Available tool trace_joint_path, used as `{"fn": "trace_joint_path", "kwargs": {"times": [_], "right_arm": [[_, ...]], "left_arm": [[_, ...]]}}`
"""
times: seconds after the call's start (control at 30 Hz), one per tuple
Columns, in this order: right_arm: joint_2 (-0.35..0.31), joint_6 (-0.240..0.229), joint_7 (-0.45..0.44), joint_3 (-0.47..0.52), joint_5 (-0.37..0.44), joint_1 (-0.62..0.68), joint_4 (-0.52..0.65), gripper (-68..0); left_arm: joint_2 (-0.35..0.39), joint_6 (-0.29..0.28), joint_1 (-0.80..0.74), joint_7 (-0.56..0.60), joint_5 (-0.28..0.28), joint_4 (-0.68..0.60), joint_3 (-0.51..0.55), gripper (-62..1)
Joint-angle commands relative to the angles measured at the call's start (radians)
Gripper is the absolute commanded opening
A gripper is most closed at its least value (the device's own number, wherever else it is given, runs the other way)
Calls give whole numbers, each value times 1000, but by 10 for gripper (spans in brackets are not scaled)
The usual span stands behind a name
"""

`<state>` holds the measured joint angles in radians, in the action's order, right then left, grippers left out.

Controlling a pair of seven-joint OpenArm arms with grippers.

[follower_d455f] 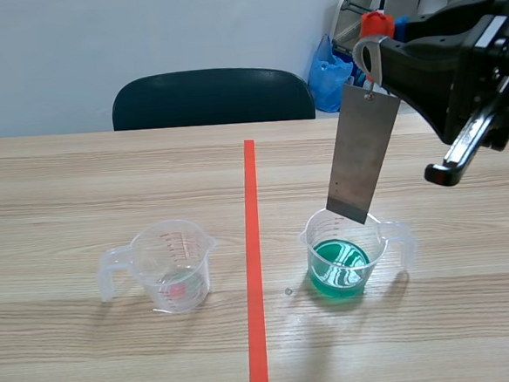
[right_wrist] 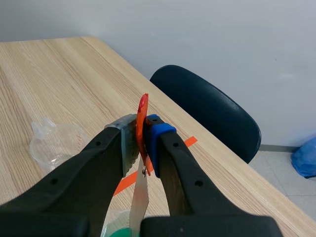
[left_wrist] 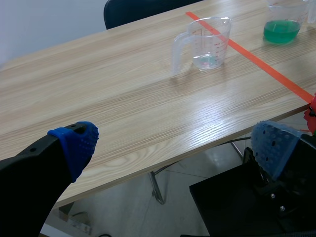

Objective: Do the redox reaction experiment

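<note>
Dipping step: right tool (right_wrist: 141, 142) clamps the clip (right_wrist: 142, 109), plate (follower_d455f: 363, 153) hanging, tip at the rim of the beaker (follower_d455f: 340, 268). Next, lower straight down. Left tool (left_wrist: 175, 144) gapes.

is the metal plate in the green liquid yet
Out: metal plate ends near the beaker rim, above the green liquid.

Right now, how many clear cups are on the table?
2. One nearly empty cup sits left of the tape line; the cup of green liquid sits right of it, under the hanging metal plate. None looks hidden.
</note>
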<state>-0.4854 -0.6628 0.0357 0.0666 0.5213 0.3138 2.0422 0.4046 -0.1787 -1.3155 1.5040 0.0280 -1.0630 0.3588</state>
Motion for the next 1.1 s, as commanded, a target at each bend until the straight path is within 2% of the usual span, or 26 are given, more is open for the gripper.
{"fn": "trace_joint_path", "kwargs": {"times": [0.0, 0.4, 0.57, 0.63, 0.73, 0.8, 0.83, 1.0, 1.07], "right_arm": [[-10, 4, -11, 12, 11, -9, 11, -669], [-10, 4, -11, 12, 11, -9, 11, -669], [-10, 3, -11, 12, 10, -9, 11, -669], [-10, 3, -11, 12, 10, -9, 11, -669], [-10, 3, -11, 12, 10, -9, 11, -669], [-10, 3, -11, 12, 10, -9, 11, -669], [-10, 3, -11, 12, 10, -9, 11, -669], [-10, 3, -11, 12, 10, -9, 11, -669], [-10, 3, -10, 12, 10, -9, 11, -669]], "left_arm": [[-8, 0, -1, 50, 6, -11, 5, 14], [-2, 1, -1, 50, 8, -11, 5, 14], [56, 0, -1, 50, 60, -11, 5, 6], [98, -1, -1, 50, 77, -11, 4, -138], [177, -32, 0, 50, 84, -11, 4, -404], [235, -76, 20, 50, 84, -11, 0, -538], [266, -109, 34, 44, 84, -12, 0, -580], [403, -414, 175, -36, 85, -13, -1, -590], [444, -513, 253, -67, 87, -13, -7, -590]]}}
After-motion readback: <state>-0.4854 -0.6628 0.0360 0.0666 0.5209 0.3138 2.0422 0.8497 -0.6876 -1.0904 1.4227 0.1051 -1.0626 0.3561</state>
